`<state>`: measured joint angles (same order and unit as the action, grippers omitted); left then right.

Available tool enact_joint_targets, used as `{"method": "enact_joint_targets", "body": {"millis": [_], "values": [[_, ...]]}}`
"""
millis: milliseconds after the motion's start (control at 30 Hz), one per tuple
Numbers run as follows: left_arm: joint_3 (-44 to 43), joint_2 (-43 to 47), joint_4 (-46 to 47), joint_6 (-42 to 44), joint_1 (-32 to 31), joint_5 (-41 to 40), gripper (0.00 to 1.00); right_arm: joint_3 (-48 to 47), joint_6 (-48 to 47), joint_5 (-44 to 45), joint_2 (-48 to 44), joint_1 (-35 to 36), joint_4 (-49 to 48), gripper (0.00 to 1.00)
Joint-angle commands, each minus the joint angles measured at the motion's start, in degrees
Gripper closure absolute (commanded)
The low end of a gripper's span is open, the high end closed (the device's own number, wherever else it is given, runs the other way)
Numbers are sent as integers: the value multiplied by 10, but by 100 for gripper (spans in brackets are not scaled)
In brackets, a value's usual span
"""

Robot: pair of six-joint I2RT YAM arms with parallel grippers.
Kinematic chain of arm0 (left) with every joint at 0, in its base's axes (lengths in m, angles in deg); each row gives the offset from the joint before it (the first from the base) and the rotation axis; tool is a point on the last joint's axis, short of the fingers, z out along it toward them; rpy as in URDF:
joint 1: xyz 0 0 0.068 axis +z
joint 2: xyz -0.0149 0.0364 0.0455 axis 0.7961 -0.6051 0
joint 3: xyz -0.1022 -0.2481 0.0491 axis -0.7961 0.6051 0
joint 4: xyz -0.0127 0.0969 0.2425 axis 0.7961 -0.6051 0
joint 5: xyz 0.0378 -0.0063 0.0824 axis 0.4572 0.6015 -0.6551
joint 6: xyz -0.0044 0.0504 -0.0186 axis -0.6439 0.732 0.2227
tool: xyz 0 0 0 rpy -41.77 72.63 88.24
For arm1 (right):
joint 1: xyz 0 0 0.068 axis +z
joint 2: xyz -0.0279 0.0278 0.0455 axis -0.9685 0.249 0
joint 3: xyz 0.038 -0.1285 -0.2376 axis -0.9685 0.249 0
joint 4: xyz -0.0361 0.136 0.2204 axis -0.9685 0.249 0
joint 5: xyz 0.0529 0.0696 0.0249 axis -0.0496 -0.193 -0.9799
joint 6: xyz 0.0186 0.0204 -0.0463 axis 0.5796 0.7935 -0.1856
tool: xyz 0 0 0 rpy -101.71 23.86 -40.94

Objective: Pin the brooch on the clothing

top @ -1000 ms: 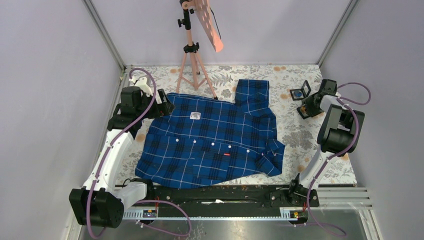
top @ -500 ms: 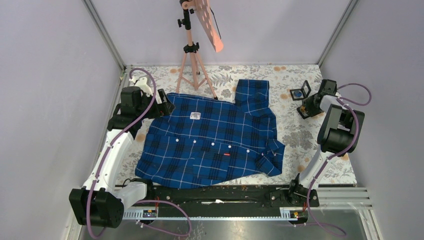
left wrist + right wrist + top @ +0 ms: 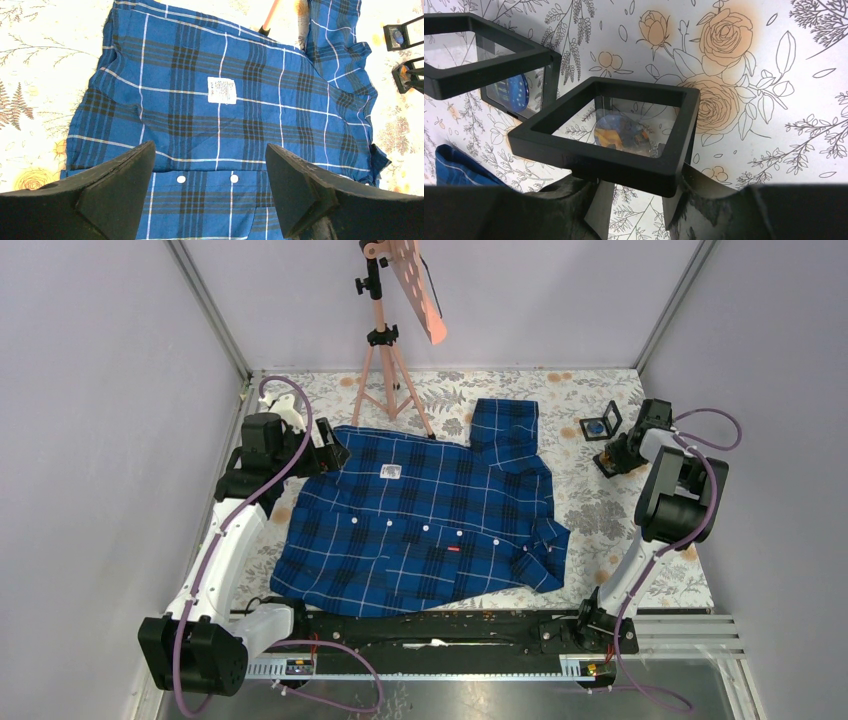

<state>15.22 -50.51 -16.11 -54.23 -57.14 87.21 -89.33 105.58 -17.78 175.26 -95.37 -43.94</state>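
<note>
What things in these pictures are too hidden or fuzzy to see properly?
Brooch, right wrist view: shiny film of its black frame blurs its shape.
Right end effector, right wrist view: dark, blurred, cut by the bottom edge; grip unclear.
Shirt, left wrist view: lower part behind the left end effector.
Label, top view: print too small to read.

The dark-blue plaid shirt (image 3: 420, 520) lies mid-table on the floral-print table (image 3: 600, 510). The pink tripod (image 3: 385, 350) stands behind it. The black square display frame (image 3: 599, 155) is at far right.
</note>
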Motion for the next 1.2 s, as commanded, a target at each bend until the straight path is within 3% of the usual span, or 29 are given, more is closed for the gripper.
{"method": "enact_joint_targets", "body": {"millis": [0, 433, 600, 1167], "values": [[-9, 14, 31, -2, 3, 7, 13, -26, 6, 14, 11, -2, 14, 60], [-10, 15, 29, -1, 4, 4, 13, -12, -12, 1, 7, -2, -19, 65], [-9, 15, 29, -1, 3, 3, 13, 32, -10, -10, -20, -2, -84, 72], [-8, 20, 31, 0, 4, 2, 13, 57, -15, -12, -65, -2, -141, 91]]}}
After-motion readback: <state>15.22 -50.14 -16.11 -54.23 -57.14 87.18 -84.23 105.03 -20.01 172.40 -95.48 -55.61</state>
